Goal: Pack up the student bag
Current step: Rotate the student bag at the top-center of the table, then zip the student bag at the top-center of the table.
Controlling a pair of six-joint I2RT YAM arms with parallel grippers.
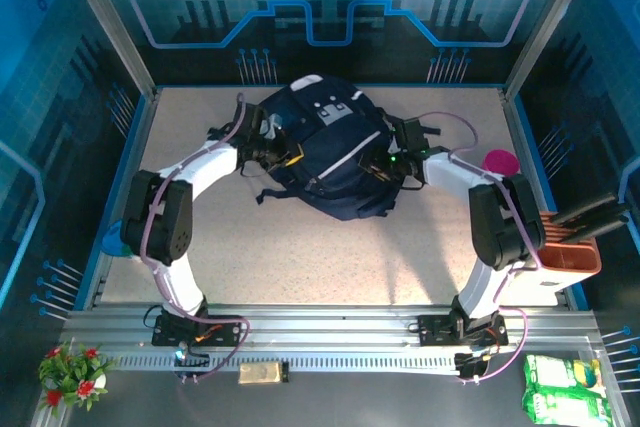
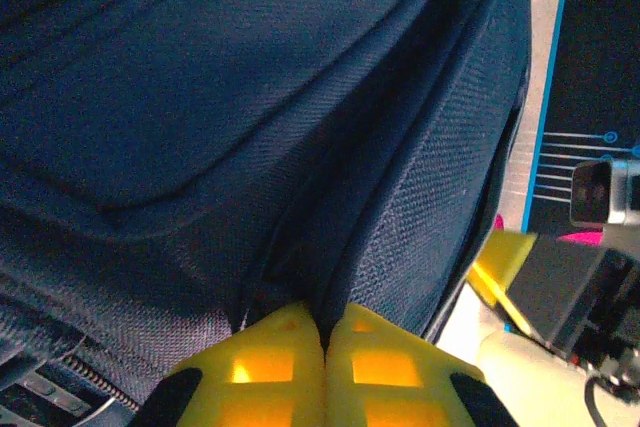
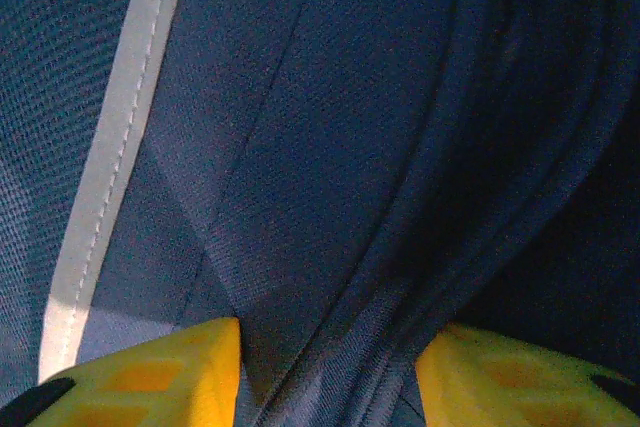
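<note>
The student bag [image 1: 330, 152], dark navy with thin white stripes and a grey-white patch, lies at the back middle of the table. My left gripper [image 1: 283, 155] is at its left side. In the left wrist view the yellow fingers [image 2: 280, 357] meet around a thin fold of the bag's navy fabric [image 2: 250, 97], so the gripper [image 2: 325, 325] is shut on it. My right gripper [image 1: 378, 162] is at the bag's right side. There the fingers [image 3: 170, 372] stand apart with a thick bunch of gathered fabric [image 3: 330, 247] filling the gap of the gripper [image 3: 328, 372]. A white stripe [image 3: 110, 167] runs beside it.
A pink round object [image 1: 499, 161] lies at the right, behind my right arm. An orange-brown holder [image 1: 572, 249] with black items stands at the right table edge. A blue object [image 1: 112, 237] sits at the left edge. The near half of the tabletop [image 1: 320, 257] is bare.
</note>
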